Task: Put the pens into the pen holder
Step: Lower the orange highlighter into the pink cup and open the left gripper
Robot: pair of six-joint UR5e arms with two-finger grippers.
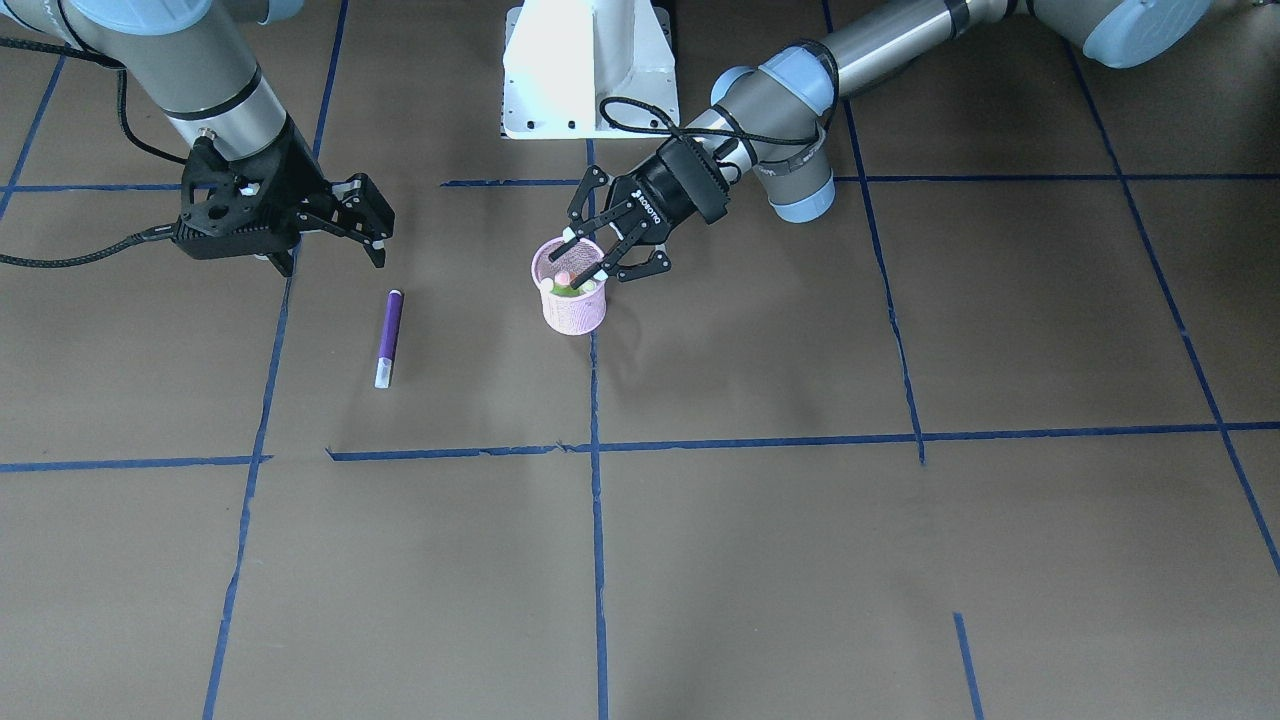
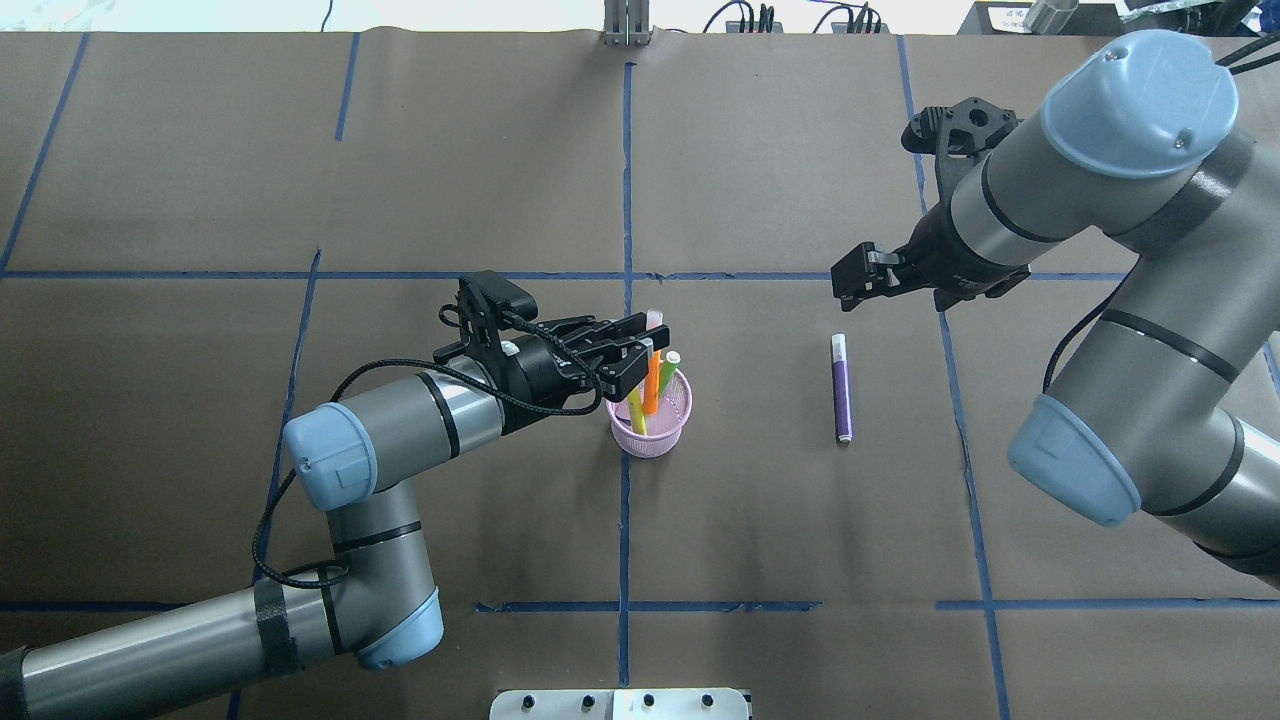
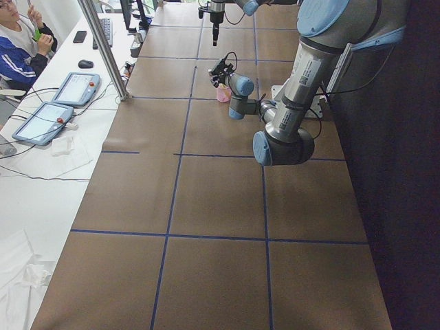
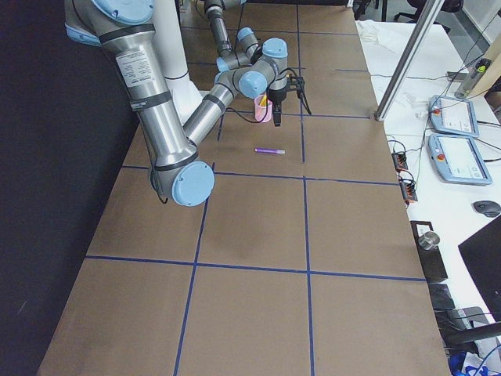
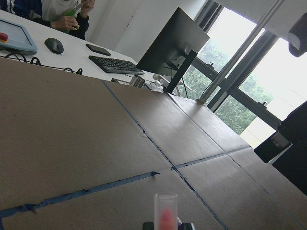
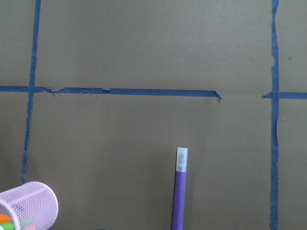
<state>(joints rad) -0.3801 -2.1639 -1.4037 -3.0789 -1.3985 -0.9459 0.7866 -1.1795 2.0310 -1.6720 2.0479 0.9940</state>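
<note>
Brown desk (image 1: 800, 550) gridded with blue tape, pink mesh pen holder (image 1: 572, 312) at centre with a green pen (image 1: 566, 290) inside, left tool (image 1: 588, 262) over its rim, purple pen (image 1: 388, 338) lying flat, right tool (image 1: 380, 235) above it with fingers spread.

Left arm (image 2: 400, 430): comes in low over the table, elbow folded sharply, forearm running toward the table's middle. Wrist nearly level, tipped slightly down.

Left gripper (image 2: 640, 345): my fingers are opening around the upper part of the orange pen (image 2: 652, 385), one pad on each side of it.

Right arm (image 2: 1100, 200): held high, forearm sloping down and inward.

Right gripper (image 1: 378, 222): pointing almost straight down above the table, fingers spread apart and gripping nothing.
</note>
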